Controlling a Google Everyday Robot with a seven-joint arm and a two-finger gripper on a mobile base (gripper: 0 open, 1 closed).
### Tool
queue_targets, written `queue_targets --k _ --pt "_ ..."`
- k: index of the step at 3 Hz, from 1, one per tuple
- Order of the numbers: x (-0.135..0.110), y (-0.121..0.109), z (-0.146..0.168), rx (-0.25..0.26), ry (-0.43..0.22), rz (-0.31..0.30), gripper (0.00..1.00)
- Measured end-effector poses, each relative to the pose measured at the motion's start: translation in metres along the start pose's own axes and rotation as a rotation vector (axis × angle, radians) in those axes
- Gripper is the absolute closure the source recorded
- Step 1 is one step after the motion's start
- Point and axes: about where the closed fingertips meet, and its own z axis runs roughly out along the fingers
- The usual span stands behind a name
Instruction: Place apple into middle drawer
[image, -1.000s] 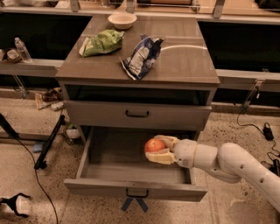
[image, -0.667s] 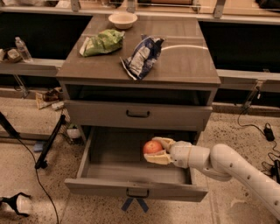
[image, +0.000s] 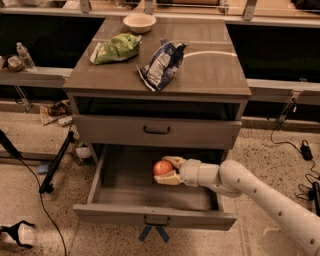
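Note:
The middle drawer (image: 150, 212) is pulled out wide, its front with a small black handle toward me. The closed drawer above it has the same kind of front. My gripper (image: 167, 170) reaches in from the right on a white arm and is shut on the apple (image: 162, 168), an orange-red round fruit. The apple is held inside the open drawer, near its middle and toward the back, low over the drawer floor. I cannot tell whether it touches the floor.
On the cabinet top (image: 210, 70) lie a green bag (image: 116, 48), a blue and white bag (image: 161, 65) and a cream bowl (image: 139, 22). A black stand leg (image: 55, 162) and cables lie on the floor at left. A bottle (image: 25, 56) stands on a ledge at far left.
My gripper with the apple has moved a little to the left and further in, deeper into the open drawer. The drawer has stayed open.

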Motion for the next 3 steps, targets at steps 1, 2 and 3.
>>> queue_targets --k 1,2,3 --pt "0.013 -0.007 0.032 0.004 0.003 -0.037 1.0" --pt "0.029 -0.011 0.058 -0.005 -0.028 -0.085 1.0" --pt "0.049 -0.011 0.083 -0.044 -0.071 -0.117 1.0"
